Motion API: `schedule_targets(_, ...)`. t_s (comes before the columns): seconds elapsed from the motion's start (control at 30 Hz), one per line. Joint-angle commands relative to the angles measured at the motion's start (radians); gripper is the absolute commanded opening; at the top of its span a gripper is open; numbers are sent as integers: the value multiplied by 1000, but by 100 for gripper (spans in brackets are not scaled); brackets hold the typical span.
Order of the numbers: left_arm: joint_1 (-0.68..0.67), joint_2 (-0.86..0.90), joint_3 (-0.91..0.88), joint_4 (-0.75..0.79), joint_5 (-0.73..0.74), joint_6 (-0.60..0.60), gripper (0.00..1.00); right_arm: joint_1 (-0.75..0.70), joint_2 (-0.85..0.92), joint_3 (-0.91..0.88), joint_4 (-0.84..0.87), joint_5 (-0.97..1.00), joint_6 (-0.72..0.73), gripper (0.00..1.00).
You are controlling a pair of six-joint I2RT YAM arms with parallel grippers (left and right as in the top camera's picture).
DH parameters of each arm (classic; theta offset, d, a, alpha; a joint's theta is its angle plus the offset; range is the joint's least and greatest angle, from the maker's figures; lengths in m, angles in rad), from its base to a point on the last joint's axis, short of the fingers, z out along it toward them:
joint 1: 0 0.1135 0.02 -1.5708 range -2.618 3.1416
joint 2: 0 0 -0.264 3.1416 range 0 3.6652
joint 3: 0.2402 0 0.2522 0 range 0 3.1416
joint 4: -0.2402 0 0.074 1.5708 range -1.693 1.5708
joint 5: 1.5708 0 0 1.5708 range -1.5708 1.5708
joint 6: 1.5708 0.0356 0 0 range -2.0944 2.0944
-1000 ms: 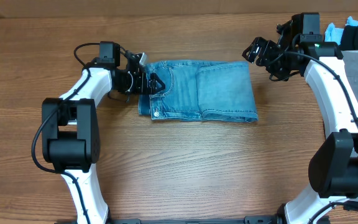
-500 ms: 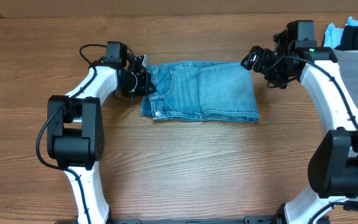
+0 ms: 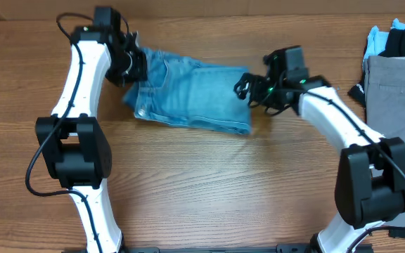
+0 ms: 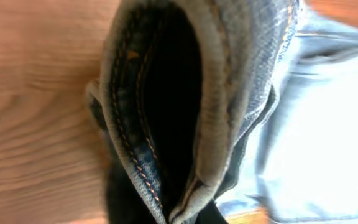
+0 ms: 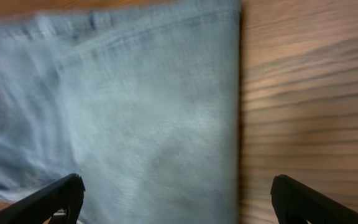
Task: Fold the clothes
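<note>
My wooden table [image 3: 202,183] carries the folded jeans [image 3: 188,98], lying askew toward its far side. At the right edge lie grey shorts [image 3: 399,91], with what looks like black cloth [image 3: 403,39] and turquoise cloth [image 3: 378,35] just behind them.

**A robot test bench, probably a laboratory.**
Your station is a wood-grain table [image 3: 202,190]. A white-and-black left arm [image 3: 76,84] and right arm [image 3: 336,116] rise from its near edge. Denim jeans [image 3: 188,98] and grey shorts [image 3: 396,91] lie on it as work pieces.
</note>
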Motion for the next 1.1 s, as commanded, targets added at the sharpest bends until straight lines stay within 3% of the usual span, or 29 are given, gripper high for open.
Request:
schedule_targets(0.0, -54, -2, 124, -49, -7, 27, 4, 27, 18, -36, 28, 21, 46, 100)
schedule_targets(0.2, -153, -2, 178, -39, 119, 15, 4, 55, 83, -36, 40, -42, 63, 100)
schedule_targets(0.47, -293, 0, 173, 112, 120, -76, 11, 63, 164, -35, 56, -118, 67, 100)
schedule_targets(0.63, -372, 1, 173, 200, 86, -96, 13, 62, 184, -35, 55, -131, 68, 100)
schedule_targets(0.9, -443, 7, 172, 203, 10, -117, 18, 54, 184, -24, 51, -160, 67, 100)
schedule_targets(1.07, -445, 7, 159, 217, -18, -148, 17, 13, 171, 41, 6, -219, 59, 99)
